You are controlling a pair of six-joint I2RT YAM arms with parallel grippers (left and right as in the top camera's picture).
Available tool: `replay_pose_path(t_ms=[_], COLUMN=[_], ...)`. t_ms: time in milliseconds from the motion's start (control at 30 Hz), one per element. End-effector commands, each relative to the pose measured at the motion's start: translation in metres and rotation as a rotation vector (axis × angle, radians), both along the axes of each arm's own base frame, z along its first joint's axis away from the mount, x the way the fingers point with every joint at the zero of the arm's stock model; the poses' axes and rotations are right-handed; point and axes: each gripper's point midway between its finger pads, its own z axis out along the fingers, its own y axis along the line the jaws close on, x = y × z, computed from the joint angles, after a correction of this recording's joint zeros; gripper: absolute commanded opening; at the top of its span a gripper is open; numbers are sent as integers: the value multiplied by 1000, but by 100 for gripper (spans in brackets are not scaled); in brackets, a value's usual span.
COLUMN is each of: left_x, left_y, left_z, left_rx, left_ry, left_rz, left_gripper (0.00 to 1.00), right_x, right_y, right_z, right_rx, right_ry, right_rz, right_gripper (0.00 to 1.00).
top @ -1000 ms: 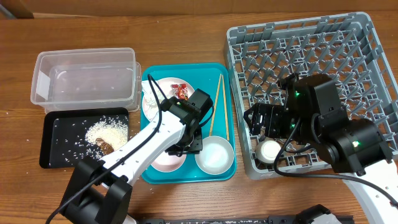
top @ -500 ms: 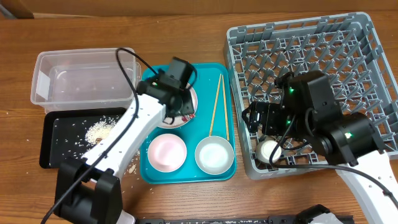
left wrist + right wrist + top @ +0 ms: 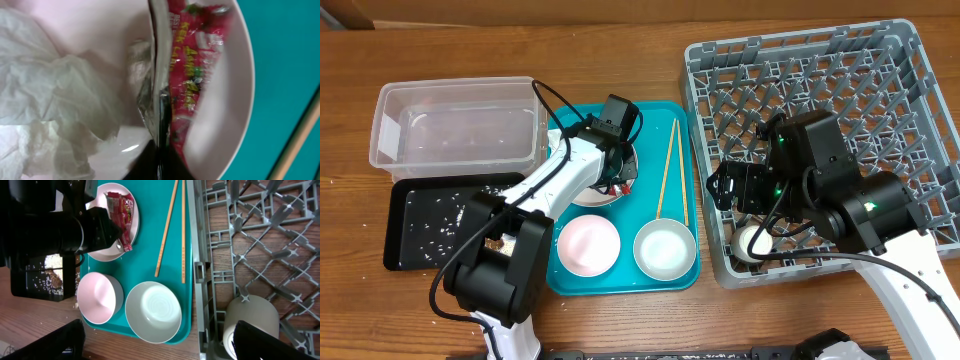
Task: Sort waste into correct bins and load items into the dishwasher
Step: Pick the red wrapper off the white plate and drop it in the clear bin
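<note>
- Step in hand: waste sorting. The left gripper (image 3: 618,176) is closed on the red snack wrapper (image 3: 192,75), pinching its foil edge. The wrapper is low over the white plate (image 3: 239,107) at the far end of the teal tray (image 3: 620,285).
- The crumpled napkin (image 3: 45,100) lies on the same plate, left of the wrapper in the wrist view and close beside it.
- Next move, as I judge it: lift the wrapper clear without dragging the napkin, then carry it left to the clear tub (image 3: 455,88). The black tray (image 3: 405,225) already holds rice grains (image 3: 432,228).
- The right gripper (image 3: 738,192) has its jaws spread wide and holds nothing. It hangs over the near-left corner of the dish rack (image 3: 840,80), above the white cup (image 3: 753,240).
- Not yet loaded: chopsticks (image 3: 670,170), pale-pink dish (image 3: 588,245), grey-white bowl (image 3: 665,250).
- Hard to read: the left arm covers much of the plate and the black tray's right end from overhead. The left wrist view is blurred and the fingertips merge into one dark shape. Cannot tell whether the cup is upright.
</note>
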Motion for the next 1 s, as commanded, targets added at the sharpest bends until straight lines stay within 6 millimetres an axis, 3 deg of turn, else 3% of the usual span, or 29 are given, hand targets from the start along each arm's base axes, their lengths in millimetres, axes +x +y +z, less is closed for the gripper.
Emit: replay_pose_path(t_ms=[0,100,167,267,367,433,500,633,800,867,900,967], left_x=[3,4,4,9,16,22,26,39,62,75,80,80], left_y=[-16,-16,-5,39,90,124,146,168,205,210,208,200], left_z=[22,49,69,97,112,115,115,117,121,123,124,125], left_rx=[-80,-95,-72,57,174,222,209,48,43,54,49,25], left_ry=[-1,3,4,-23,-58,-74,-75,-83,-177,-223,-240,-238], left_rz=[-30,-27,-5,77,181,260,319,335,370,323,279,207], left_gripper=[4,4,4,4,4,4,4,4,5,29,35,36], right_x=[1,1,1,0,1,1,1,1,1,1,1,1], right_y=[2,2,2,2,2,2,2,2,2,2,2,2], right_z=[3,3,3,3,3,3,3,3,3,3,3,3], right_rx=[5,5,4,3,4,5,5,4,4,5,5,4], right_ry=[-8,-8,-7,-4,-5,-8,-8,-5,-5,-8,-8,-6], right_rz=[4,4,4,4,4,4,4,4,4,4,4,4], right_gripper=[96,96,96,97,97,97,97,97,97,97,97,97])
